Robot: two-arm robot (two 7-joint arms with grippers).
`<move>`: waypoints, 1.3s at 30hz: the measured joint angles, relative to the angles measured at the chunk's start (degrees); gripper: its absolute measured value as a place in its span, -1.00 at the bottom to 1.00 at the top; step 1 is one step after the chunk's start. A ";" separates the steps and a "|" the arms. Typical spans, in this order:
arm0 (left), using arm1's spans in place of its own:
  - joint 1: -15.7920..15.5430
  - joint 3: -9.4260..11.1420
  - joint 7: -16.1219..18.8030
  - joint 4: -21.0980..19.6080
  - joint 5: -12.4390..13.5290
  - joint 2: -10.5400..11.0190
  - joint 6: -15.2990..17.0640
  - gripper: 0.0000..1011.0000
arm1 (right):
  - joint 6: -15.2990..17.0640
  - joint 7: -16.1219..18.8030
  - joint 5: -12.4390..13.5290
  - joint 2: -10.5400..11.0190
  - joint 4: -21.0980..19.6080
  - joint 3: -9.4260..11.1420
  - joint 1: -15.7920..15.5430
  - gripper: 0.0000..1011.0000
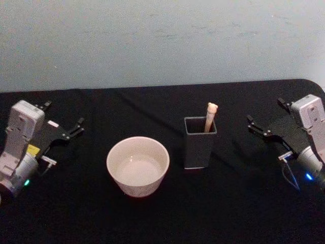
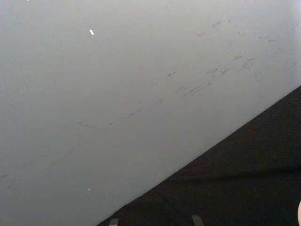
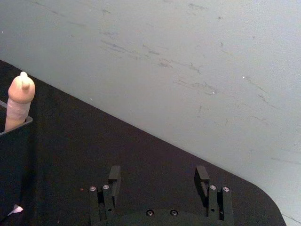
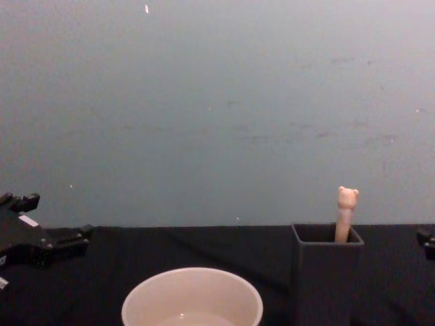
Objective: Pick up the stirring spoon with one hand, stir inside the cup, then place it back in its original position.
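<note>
A black cloth [image 1: 162, 223] covers the table, smooth and flat, and behind it rises a pale blue-grey wall [image 1: 162, 40] marked with faint dark scuffs and scratches. At the far left the left gripper [image 1: 65, 113] sits low over the cloth, its fingers spread wide and holding nothing, pointing toward the wall and a little inward. Right of it and nearer the front edge stands the cup [image 1: 137, 185], cream-white, round and thick-rimmed, upright and well apart from that gripper. Its inside looks pale and glossy, and I cannot tell whether it holds liquid. Near the cup on its right, not touching it, stands the holder [image 1: 197, 147], dark grey and square-sided, taller and narrower than the cup. The spoon [image 1: 210, 117] stands inside it, leaning at the far right corner. Its beige handle and small bear head rise above the rim, and its bowl is hidden inside. At the far right the right gripper [image 1: 265, 110] rests low, fingers wide apart and empty, well clear of the holder. Beyond it the cloth's far corner is rounded against the wall.
</note>
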 joint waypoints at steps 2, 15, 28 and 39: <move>0.00 0.00 0.00 0.00 0.00 0.00 0.00 0.98 | 0.00 0.00 0.00 0.00 0.00 0.00 0.00 0.98; 0.00 0.00 0.00 0.00 0.00 0.00 0.00 0.98 | 0.00 0.00 0.00 0.00 0.00 0.00 0.00 0.98; 0.00 0.00 0.00 0.00 0.00 0.00 0.00 0.98 | 0.00 0.00 0.00 0.00 0.00 0.00 0.00 0.98; 0.00 0.00 0.00 0.00 0.00 0.00 0.00 0.98 | 0.00 0.00 0.00 0.00 0.00 0.00 0.00 0.98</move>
